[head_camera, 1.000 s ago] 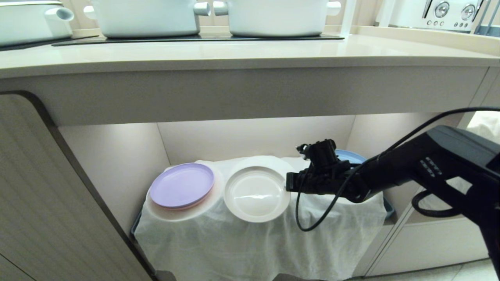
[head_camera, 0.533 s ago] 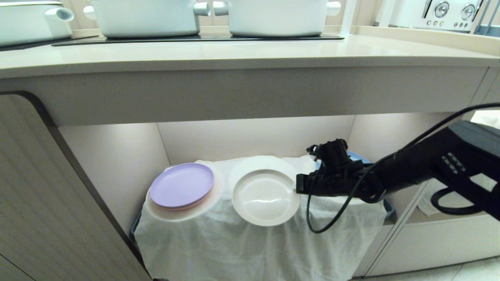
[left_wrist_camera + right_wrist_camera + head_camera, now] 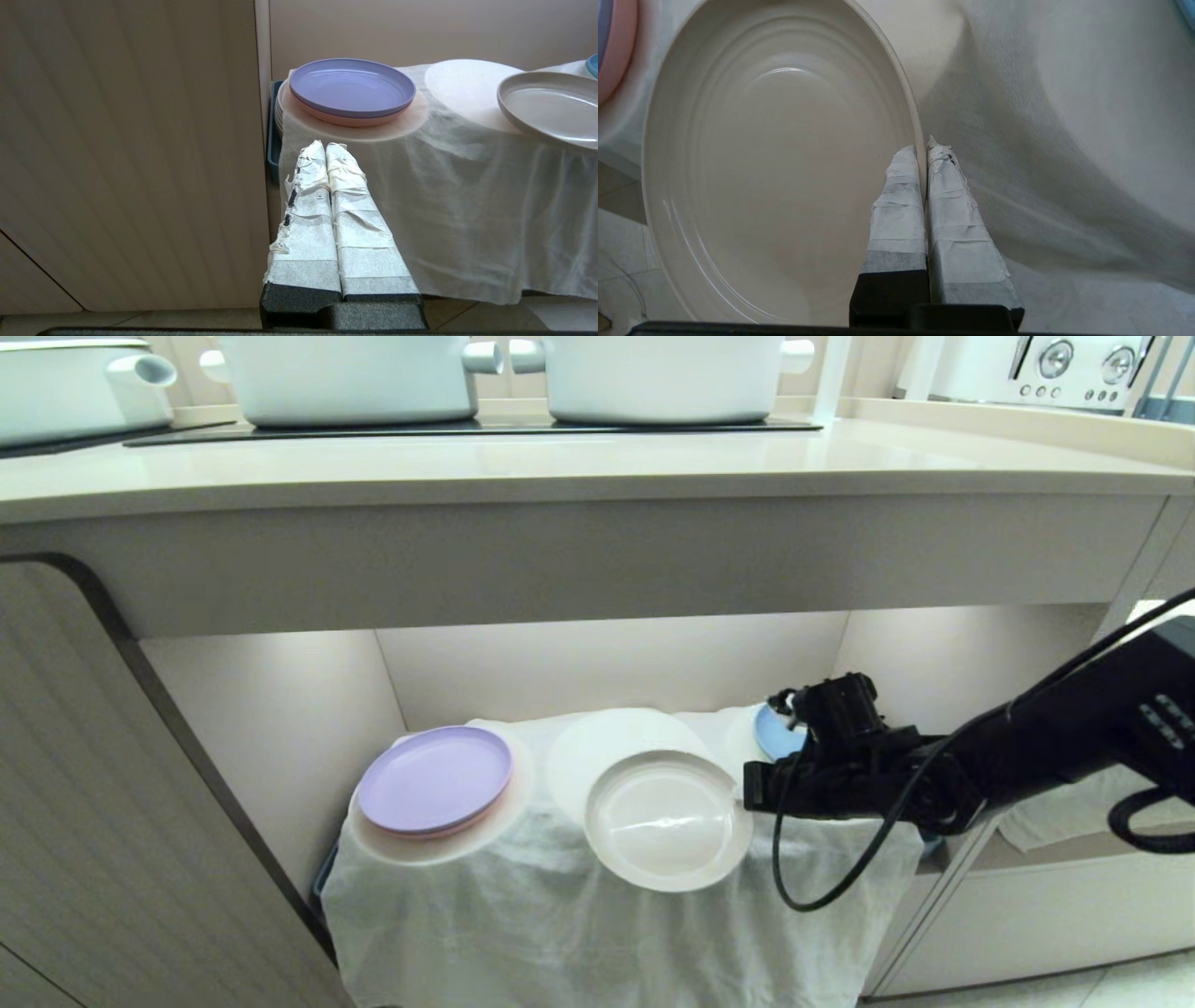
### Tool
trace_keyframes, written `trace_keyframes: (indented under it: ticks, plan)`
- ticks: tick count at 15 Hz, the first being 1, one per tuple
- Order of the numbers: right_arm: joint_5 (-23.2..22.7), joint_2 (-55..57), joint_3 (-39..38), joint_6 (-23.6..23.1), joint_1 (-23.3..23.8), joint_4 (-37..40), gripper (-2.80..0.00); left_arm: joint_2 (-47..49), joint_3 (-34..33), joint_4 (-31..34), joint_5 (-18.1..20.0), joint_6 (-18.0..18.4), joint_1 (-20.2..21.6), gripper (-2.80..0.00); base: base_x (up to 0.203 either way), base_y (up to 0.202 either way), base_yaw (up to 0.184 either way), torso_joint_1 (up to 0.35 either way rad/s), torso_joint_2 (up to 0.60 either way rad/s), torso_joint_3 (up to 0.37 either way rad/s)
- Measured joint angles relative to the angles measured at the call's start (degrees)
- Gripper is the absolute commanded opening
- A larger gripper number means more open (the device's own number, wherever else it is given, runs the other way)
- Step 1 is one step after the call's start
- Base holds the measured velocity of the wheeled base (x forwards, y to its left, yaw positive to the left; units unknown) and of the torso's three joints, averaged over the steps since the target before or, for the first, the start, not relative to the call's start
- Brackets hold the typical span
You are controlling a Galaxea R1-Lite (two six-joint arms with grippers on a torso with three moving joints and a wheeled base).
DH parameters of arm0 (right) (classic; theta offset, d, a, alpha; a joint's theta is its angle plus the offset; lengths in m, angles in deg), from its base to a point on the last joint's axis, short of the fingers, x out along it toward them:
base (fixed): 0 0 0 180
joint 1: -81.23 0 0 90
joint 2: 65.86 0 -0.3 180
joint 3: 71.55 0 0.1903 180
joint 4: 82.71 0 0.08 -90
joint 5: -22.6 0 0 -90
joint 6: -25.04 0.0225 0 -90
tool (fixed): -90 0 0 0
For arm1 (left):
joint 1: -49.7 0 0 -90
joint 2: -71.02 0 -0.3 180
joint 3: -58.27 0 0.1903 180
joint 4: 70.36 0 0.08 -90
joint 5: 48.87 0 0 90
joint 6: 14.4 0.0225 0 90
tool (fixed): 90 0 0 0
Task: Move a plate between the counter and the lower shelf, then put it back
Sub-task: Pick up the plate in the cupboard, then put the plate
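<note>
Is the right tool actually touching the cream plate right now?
Touching. In the right wrist view the right tool is pinched shut on the plate rim, one finger inside, one outside. The head view agrees: tool at the plate's right edge.

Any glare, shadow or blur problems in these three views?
Head view: recess lit from above, glare streak on the plate, all sharp. Right wrist view: plate rim sharp by the right gripper, soft shadow folds on the cloth. Left wrist view: even light, lilac plate clear.

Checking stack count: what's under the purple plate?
A pink plate sits directly under the purple plate, both on a cloth hump. What's beneath the cloth is mostly covered.
</note>
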Motion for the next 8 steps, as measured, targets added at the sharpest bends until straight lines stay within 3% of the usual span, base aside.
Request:
trace_keyframes:
  ticks: [8]
  plan:
    - [0.28,-6.24,-7.64,-0.67,0.94,-0.19,-2.8,0.0,0.0,0.0,0.01,-0.01,0.0,-2.8,0.0,0.0,0.0,0.0,0.0,0.0]
